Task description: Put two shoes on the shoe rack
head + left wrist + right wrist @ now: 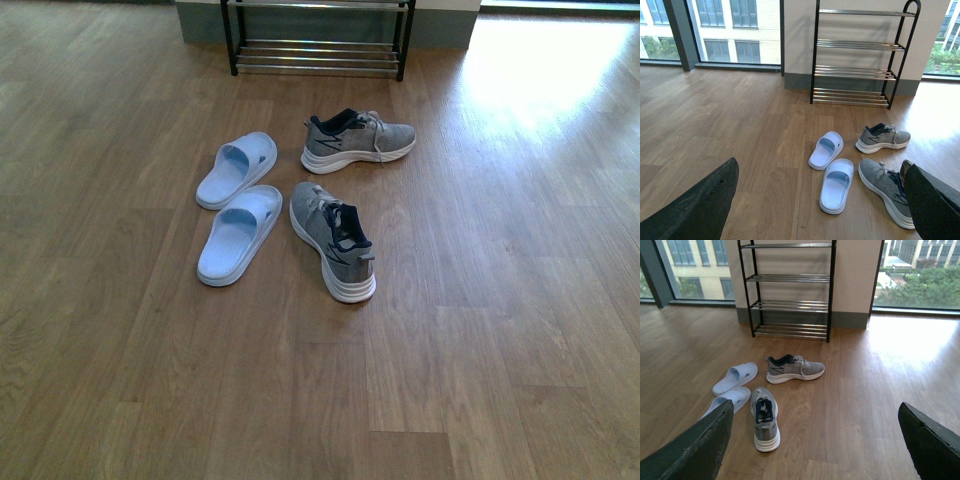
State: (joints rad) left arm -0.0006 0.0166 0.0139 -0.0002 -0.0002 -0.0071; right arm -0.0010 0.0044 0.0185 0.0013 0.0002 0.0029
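Dark fingers of the left claw and of the right claw fill the lower corners of their wrist views. Each pair stands wide apart, holds nothing and is well clear of the floor.

Both shoes are on the floor in front of the shoe rack, and neither is on it yet. The sideways sneaker lies closer to the rack, broadside to it and upright on its sole. The lengthwise sneaker sits farther out from the rack, toe pointing roughly toward it and heel away. Two pale slippers lie beside the sneakers, also out from the rack; the outer slipper is just beside the lengthwise sneaker.

These sneakers look light. The grey knit uppers will probably give under a squeeze, while the white soles and heel backs look firmer. The padded collar at the heel, pinched between inside and outside wall, seems the surest hold; a grip across the toe would likely crush and slip. Loose laces might catch on the rack's bars.
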